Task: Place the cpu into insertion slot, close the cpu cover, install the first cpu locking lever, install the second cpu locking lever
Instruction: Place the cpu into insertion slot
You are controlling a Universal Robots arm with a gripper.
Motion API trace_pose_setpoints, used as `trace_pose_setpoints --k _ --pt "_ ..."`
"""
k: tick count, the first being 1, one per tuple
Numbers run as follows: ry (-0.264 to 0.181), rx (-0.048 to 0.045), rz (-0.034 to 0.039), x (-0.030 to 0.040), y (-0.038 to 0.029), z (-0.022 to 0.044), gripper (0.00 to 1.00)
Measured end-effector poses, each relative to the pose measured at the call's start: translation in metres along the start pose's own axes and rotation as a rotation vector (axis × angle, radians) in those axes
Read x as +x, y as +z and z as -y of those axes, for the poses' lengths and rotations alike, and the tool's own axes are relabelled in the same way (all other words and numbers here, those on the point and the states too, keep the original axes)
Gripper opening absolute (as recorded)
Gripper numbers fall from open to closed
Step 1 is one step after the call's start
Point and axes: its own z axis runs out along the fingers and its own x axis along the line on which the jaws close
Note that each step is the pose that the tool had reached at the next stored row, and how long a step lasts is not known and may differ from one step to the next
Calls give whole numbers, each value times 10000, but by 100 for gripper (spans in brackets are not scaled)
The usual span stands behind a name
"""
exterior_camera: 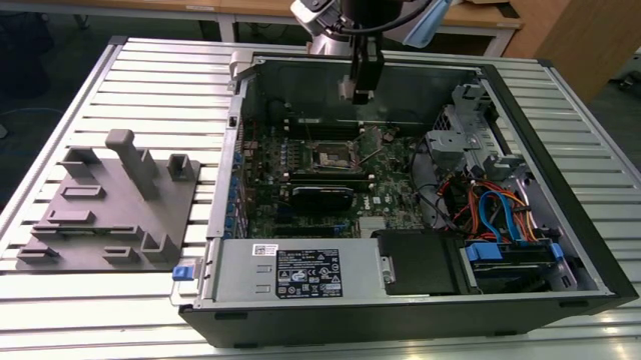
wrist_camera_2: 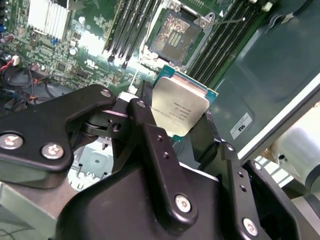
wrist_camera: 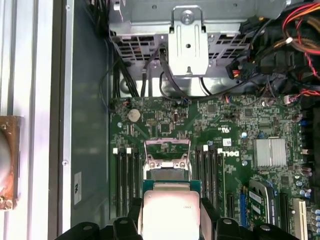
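Note:
My gripper [exterior_camera: 359, 91] hangs over the back of the open computer case, shut on the cpu [wrist_camera_2: 180, 106]. The cpu is a flat square chip with a dull silver top, pinched by its edges between the black fingers [wrist_camera_2: 148, 131] in both wrist views. It is held above the green board, apart from the insertion slot [wrist_camera_2: 173, 36]. The slot's gold contacts lie bare. The cpu cover [wrist_camera: 167, 148], a thin silvery frame, stands raised at the slot's edge. A thin wire locking lever [wrist_camera_2: 229, 21] sticks out beside the slot. In the exterior view the insertion slot [exterior_camera: 332, 155] lies nearer than the gripper.
Long black memory slots [wrist_camera: 127, 172] flank the socket on both sides. A metal drive cage [exterior_camera: 463, 135] and coloured cables [exterior_camera: 493, 210] fill the exterior view's right. The power supply [exterior_camera: 300, 271] lies at the case front. A grey parts fixture [exterior_camera: 110, 206] sits on the slatted table.

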Motion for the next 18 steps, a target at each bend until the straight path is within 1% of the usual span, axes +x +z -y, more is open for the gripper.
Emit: trace_pose_setpoints --k 1,3,7,8,18 --pt "-13 43 2 -1 13 1 54" --pt "-124 91 -2 -1 44 4 54" --pt "-701 117 -28 -3 87 7 54" --pt "-763 119 -30 -3 89 8 54" --pt "-787 119 -32 -3 91 8 54"
